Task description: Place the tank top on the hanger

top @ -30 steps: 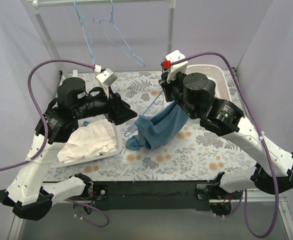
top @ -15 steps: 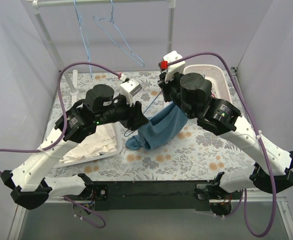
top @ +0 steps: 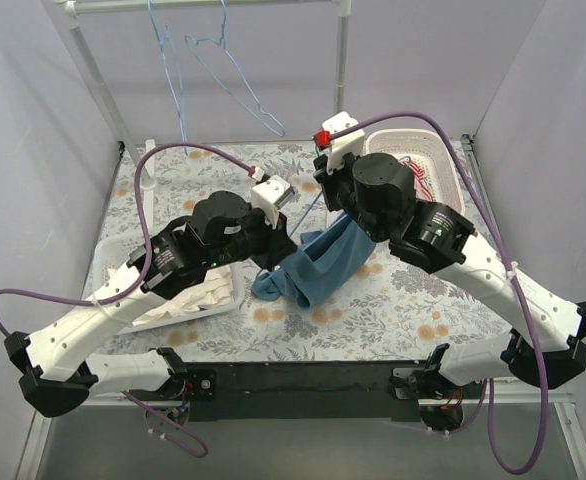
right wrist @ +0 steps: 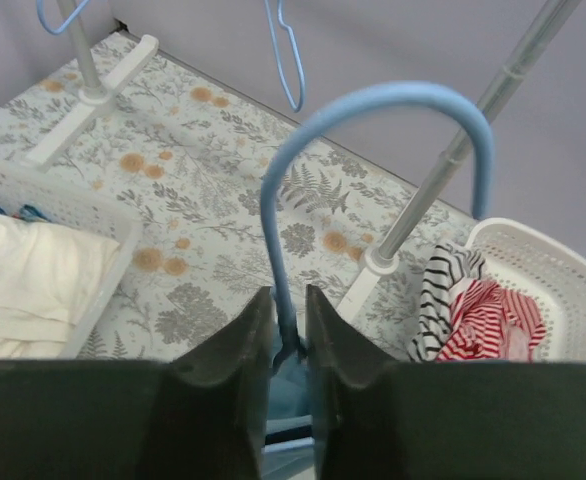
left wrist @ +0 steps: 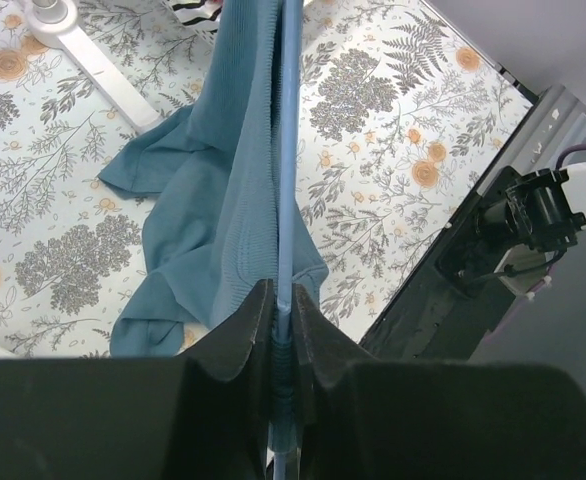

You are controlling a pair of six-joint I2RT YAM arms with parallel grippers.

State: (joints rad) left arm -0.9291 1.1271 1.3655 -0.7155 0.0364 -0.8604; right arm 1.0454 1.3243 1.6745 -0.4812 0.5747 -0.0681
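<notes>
The left fingers [left wrist: 241,338] are clenched on a straight wire of the hanger [left wrist: 289,150], with the wire and some of the tank top's cloth between them. The right fingers [right wrist: 241,345] are opening around the hanger's neck just below the hook, which arches above them in the right wrist view. The hanger's long axis runs diagonally from the far, right-side grasp to the nearer, left-side grasp. The tank top [top: 321,260] drapes along this wire over the middle of the bench [top: 413,300], its lower end bunched on the surface.
</notes>
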